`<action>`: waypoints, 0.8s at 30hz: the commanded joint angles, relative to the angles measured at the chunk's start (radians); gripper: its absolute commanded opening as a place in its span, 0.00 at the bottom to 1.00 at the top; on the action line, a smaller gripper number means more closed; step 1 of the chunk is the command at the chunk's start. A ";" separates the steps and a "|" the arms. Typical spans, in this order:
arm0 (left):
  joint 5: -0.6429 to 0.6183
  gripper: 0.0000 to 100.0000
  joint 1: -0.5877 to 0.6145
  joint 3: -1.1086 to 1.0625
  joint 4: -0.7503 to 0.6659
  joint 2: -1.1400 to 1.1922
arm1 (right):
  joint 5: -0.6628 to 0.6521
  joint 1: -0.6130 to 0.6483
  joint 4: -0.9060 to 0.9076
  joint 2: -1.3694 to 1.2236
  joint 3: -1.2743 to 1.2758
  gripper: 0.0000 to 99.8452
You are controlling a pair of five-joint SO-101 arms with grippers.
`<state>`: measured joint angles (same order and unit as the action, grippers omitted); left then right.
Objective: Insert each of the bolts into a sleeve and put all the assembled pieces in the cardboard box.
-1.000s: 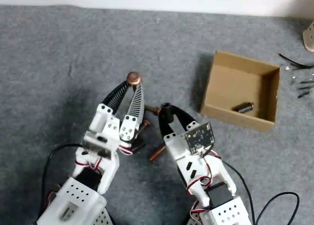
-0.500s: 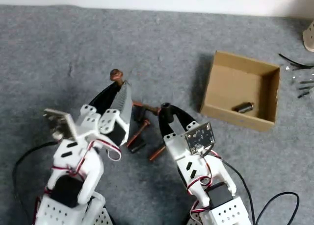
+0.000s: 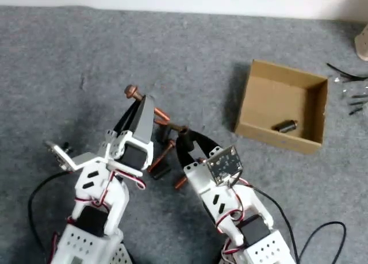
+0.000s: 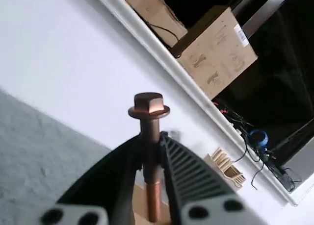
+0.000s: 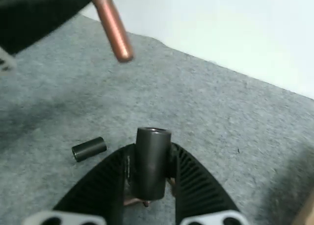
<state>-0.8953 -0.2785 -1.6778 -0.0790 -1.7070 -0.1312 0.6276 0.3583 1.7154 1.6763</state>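
Observation:
My left gripper [image 3: 142,104] is shut on a copper bolt [image 3: 133,93], held above the carpet with its head to the left and its shaft end pointing toward the right arm. In the left wrist view the bolt [image 4: 149,132] stands between the fingers of the gripper [image 4: 153,151]. My right gripper [image 3: 185,142] is shut on a black sleeve [image 3: 184,135], which stands upright in the gripper [image 5: 150,173] with the sleeve's [image 5: 151,159] open end up. The bolt's shaft tip [image 5: 114,29] hangs above and beside that opening, apart from it. The cardboard box [image 3: 275,138] lies to the right.
Inside the box lies one dark assembled piece [image 3: 284,126]. Loose bolts [image 3: 161,154] and a black sleeve [image 3: 160,172] lie on the grey carpet between the arms; another sleeve [image 5: 89,148] lies beside the right gripper. Cables and small parts [image 3: 351,97] are at the right edge.
My left arm has swung and rolled, tilting the bolt from end-on to lying across with its shaft toward the right gripper. The right gripper has shifted slightly left with the sleeve.

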 commanded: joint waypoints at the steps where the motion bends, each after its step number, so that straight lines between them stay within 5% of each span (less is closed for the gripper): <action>1: 0.014 0.01 -0.038 -0.024 -0.028 -0.018 | -0.011 0.013 0.002 0.018 0.130 0.00; 10: 0.104 0.01 -0.137 0.025 0.176 -0.027 | -0.109 0.013 0.002 0.019 0.130 0.00; 24: 0.109 0.01 -0.122 0.019 0.135 -0.018 | -0.137 0.059 0.002 0.010 0.130 0.00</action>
<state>-0.7864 -0.3951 -1.6763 0.0990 -1.7146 -0.2555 0.6613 0.3583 1.7154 1.6763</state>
